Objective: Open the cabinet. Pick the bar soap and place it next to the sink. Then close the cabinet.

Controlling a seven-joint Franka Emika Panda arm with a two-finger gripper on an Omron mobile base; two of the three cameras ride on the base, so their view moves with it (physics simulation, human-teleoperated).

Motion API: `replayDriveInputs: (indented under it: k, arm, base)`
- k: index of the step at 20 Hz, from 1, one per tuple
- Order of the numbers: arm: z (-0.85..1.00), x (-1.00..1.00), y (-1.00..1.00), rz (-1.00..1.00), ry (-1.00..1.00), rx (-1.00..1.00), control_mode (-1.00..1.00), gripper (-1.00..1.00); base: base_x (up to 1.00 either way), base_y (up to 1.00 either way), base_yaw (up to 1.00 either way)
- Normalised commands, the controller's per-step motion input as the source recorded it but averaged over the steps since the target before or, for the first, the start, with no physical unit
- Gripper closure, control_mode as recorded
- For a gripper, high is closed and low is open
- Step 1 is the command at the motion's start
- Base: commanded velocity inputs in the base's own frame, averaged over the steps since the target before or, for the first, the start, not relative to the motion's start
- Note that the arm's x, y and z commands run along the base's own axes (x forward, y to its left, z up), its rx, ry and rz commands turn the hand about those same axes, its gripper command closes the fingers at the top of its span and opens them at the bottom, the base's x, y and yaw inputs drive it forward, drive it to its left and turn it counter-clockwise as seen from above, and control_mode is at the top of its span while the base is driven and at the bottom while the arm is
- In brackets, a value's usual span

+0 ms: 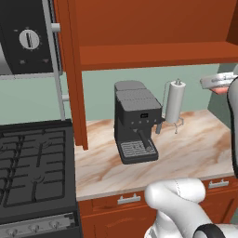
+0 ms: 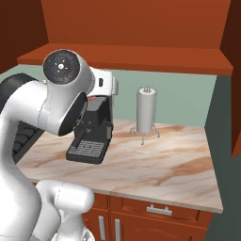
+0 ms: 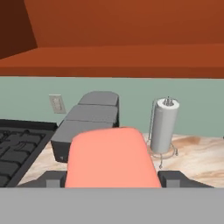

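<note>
Holding the bar soap (image 3: 109, 157) between its two dark fingertips, the claw (image 3: 110, 180) is closed on the salmon-pink bar, which sits lifted above the table (image 1: 186, 148) and clear of the cabinet (image 1: 148, 32). In the left base view the soap shows as a small pink edge under the hand at the far right.

Risks, as judged from this position:
- The bar is flat, rounded and likely slick; a grip on its edges could let it slide or rotate out during the carry to the sink.
- The coffee machine (image 1: 135, 122) stands on the table directly ahead of the claw. A low or straight sweep could clip it.
- The paper-towel roll (image 1: 175, 101) on its wire stand is light and upright; a brush from the arm would probably topple it.
- The cabinet door (image 1: 74, 69) stands open and edge-on at the left of the table, and the shelf (image 1: 153, 55) hangs overhead. A raised elbow could strike either.
- No sink is in view, so the drop spot cannot be checked.

Surface and room: marbled beige table, level, with bare space near the right end. Green wall behind. Stove (image 1: 32, 162) adjoins at left, drawers (image 1: 128, 200) below.
</note>
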Motion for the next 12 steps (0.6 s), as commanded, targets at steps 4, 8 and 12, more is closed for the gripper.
replayDriveInputs:
  k: [4, 8, 12]
  arm:
    - [0.0, -0.6, 0.2, 0.05, 0.0, 0.0, -1.0, 1.0]
    - [-0.01, -0.36, 0.32, 0.07, 0.0, 0.0, -1.0, 1.0]
    - [0.0, 0.0, 0.0, 0.0, 0.0, 0.0, 1.0, 1.0]
  base:
    - [0.0, 0.0, 0.0]
    - [0.0, 0.0, 0.0]
    - [-0.48, 0.15, 0.04]
